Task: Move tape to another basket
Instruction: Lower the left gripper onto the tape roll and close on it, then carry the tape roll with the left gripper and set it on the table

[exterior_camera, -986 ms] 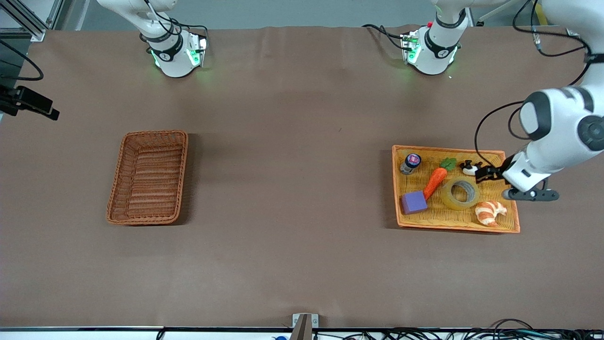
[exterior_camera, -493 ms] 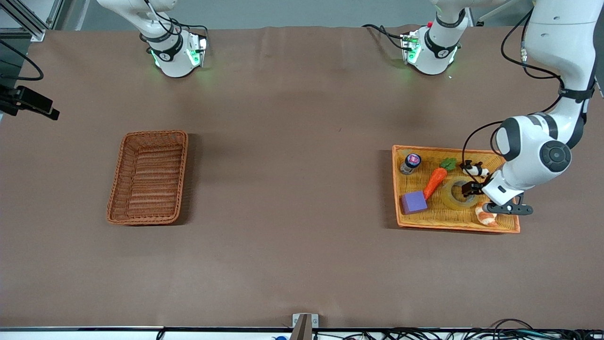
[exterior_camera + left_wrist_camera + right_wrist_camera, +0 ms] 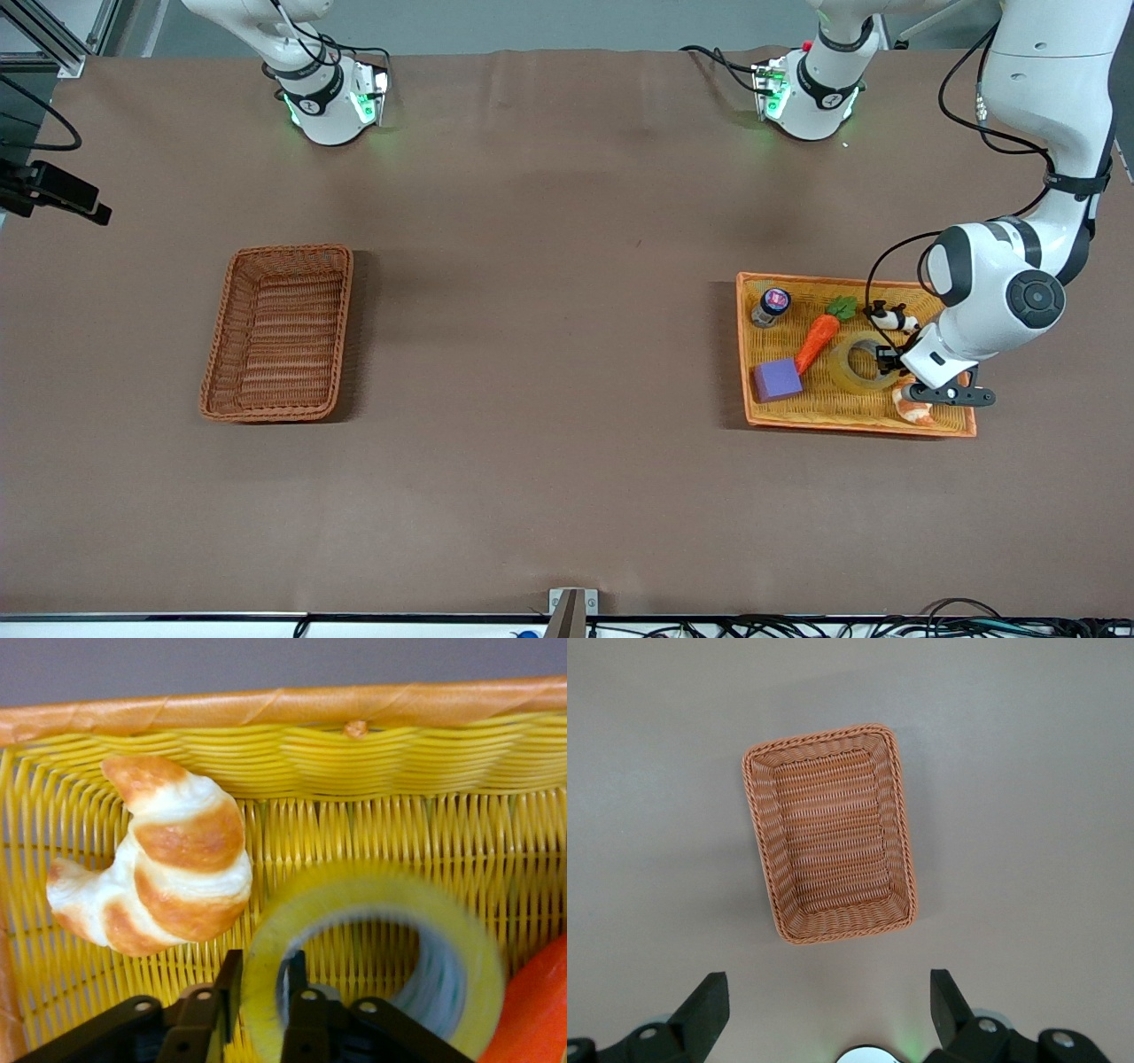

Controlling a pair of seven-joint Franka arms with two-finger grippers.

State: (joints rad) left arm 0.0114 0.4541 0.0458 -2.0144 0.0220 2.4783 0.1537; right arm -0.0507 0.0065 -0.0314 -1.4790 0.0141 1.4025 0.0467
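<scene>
The left gripper (image 3: 257, 1005) pinches the wall of the tape (image 3: 372, 948) in the yellow basket (image 3: 930, 424), one finger inside its hollow core so it can be lifted, while the right gripper (image 3: 824, 1010) waits wide open high over the far left of the table.

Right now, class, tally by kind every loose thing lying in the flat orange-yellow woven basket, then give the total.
Ring of yellowish packing tape: 1
Orange toy carrot: 1
Purple foam cube: 1
Golden toy croissant: 1
Small jar with dark lid: 1
Black-and-white toy figure: 1
Total: 6
</scene>
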